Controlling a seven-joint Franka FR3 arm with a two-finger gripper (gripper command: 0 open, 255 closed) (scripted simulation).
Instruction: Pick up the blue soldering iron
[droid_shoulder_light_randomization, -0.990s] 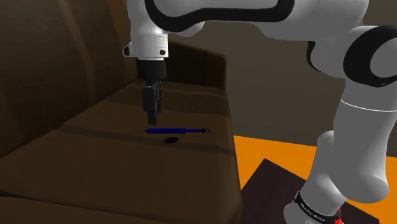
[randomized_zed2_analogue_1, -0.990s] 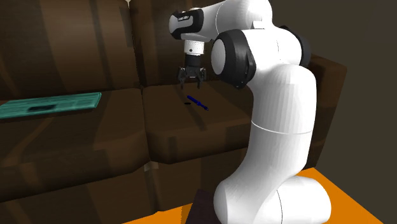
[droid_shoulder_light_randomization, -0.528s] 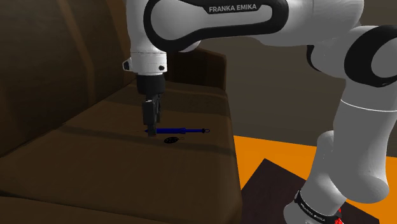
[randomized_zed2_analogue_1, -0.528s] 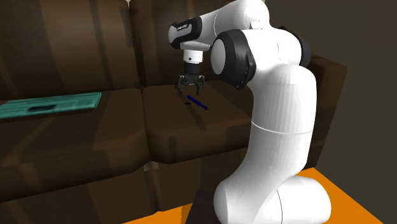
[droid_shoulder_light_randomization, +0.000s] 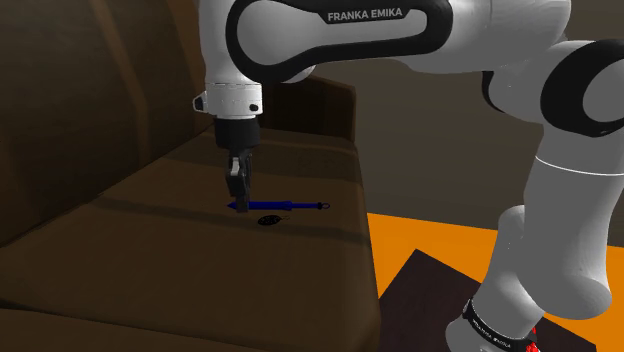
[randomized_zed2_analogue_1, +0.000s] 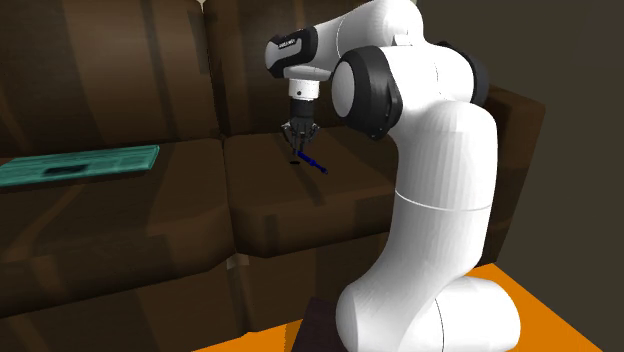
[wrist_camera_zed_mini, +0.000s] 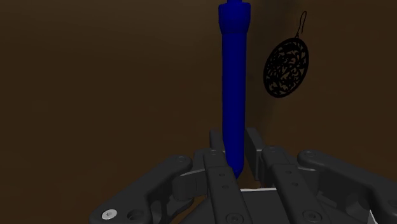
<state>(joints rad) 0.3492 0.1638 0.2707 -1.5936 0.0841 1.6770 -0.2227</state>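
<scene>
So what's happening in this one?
A white Franka arm reaches down onto a brown sofa seat. Its black gripper is shut on one end of the blue soldering iron, which lies flat on the cushion and is not yet lifted. A small black oval trinket lies beside the iron without touching it, outside the fingers.

Dim light all round me: the brown couch (droid_shoulder_light_randomization: 150, 250) renders murky and flat, while my white arm (droid_shoulder_light_randomization: 565, 210) and the orange floor (droid_shoulder_light_randomization: 430, 235), at four o'clock in the shoulder view, show bright. A faint shadow hugs the soldering iron (wrist_camera_zed_mini: 232, 83).
</scene>
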